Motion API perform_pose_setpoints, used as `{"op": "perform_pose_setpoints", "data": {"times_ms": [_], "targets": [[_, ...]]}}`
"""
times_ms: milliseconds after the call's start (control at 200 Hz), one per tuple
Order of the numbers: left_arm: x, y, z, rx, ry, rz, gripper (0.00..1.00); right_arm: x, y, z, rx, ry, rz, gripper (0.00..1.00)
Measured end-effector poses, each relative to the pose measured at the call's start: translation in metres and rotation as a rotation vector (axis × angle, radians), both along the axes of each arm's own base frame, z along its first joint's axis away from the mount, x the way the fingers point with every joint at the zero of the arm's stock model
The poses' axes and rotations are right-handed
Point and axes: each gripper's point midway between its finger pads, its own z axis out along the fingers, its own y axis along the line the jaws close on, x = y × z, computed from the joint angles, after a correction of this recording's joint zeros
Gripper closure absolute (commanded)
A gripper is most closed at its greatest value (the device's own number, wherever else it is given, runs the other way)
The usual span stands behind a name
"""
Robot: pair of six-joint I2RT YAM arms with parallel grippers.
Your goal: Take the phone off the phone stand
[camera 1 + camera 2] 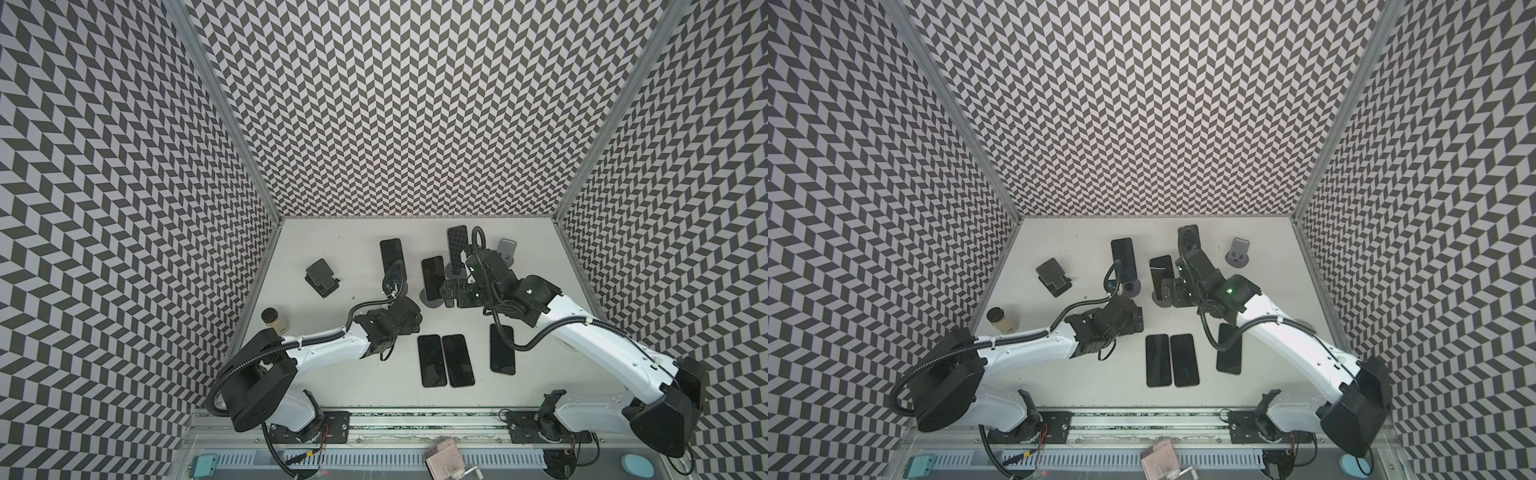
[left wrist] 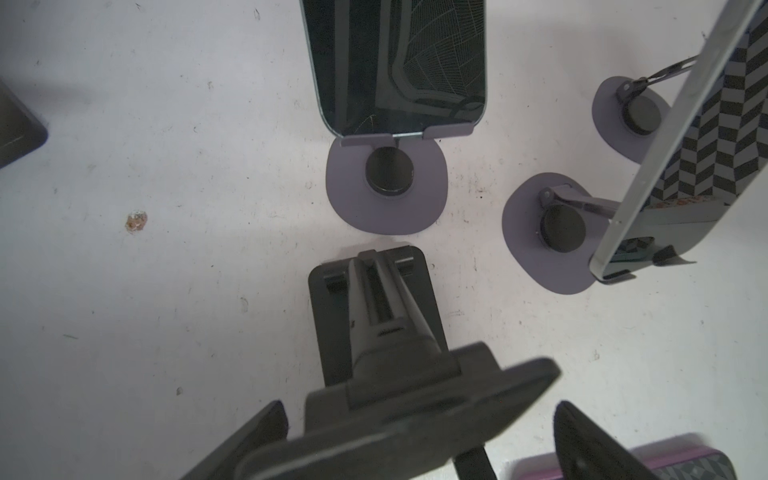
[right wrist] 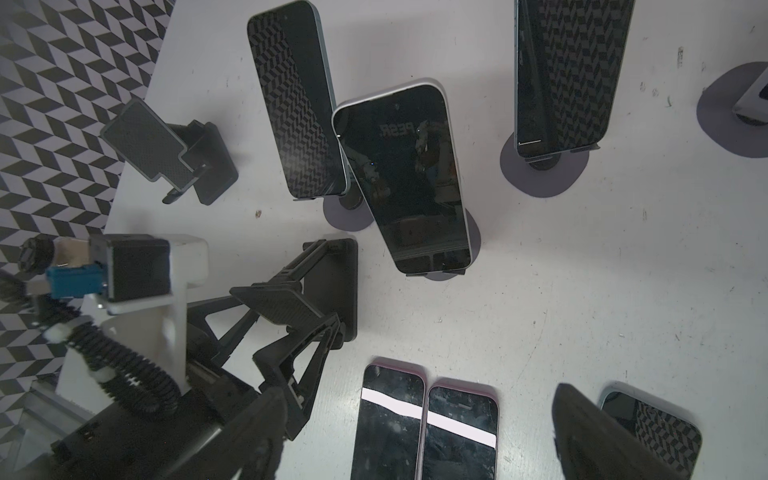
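Three dark phones lean on grey round-base phone stands at the back of the table. The middle phone (image 1: 433, 276) (image 1: 1162, 274) (image 3: 405, 178) rests on its stand (image 1: 432, 302) (image 3: 476, 241). My right gripper (image 1: 452, 293) (image 1: 1173, 297) (image 3: 419, 440) hangs open just right of that phone, touching nothing. My left gripper (image 1: 409, 321) (image 2: 415, 449) is open, its fingers either side of the plate of an empty black folding stand (image 2: 395, 424) (image 3: 282, 307). The other two standing phones (image 1: 391, 255) (image 1: 457, 245) are behind.
Three phones lie flat near the front (image 1: 431, 359) (image 1: 457, 359) (image 1: 502, 349). An empty grey stand (image 1: 508, 249) is at the back right, another black stand (image 1: 322, 276) at the left, and a small jar (image 1: 274, 320) by the left wall.
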Motion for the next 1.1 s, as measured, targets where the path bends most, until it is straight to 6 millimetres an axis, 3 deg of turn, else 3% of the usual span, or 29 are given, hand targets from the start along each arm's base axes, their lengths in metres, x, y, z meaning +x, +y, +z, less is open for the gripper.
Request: {"op": "perform_pose_setpoints", "data": {"times_ms": [160, 706, 1096], "targets": [[0.012, -0.002, 0.002, 0.016, -0.015, 0.015, 0.01, -0.001, 0.0, -0.003, 0.0, 0.004, 0.002, 0.02], [0.023, 0.012, 0.005, 0.038, -0.032, 0.023, 0.28, 0.003, 0.001, 0.005, 0.025, -0.023, -0.003, 0.02], [0.02, 0.043, 0.007, 0.011, -0.03, 0.063, 0.35, 0.004, 0.005, 0.006, 0.04, -0.028, 0.006, 0.02]]}}
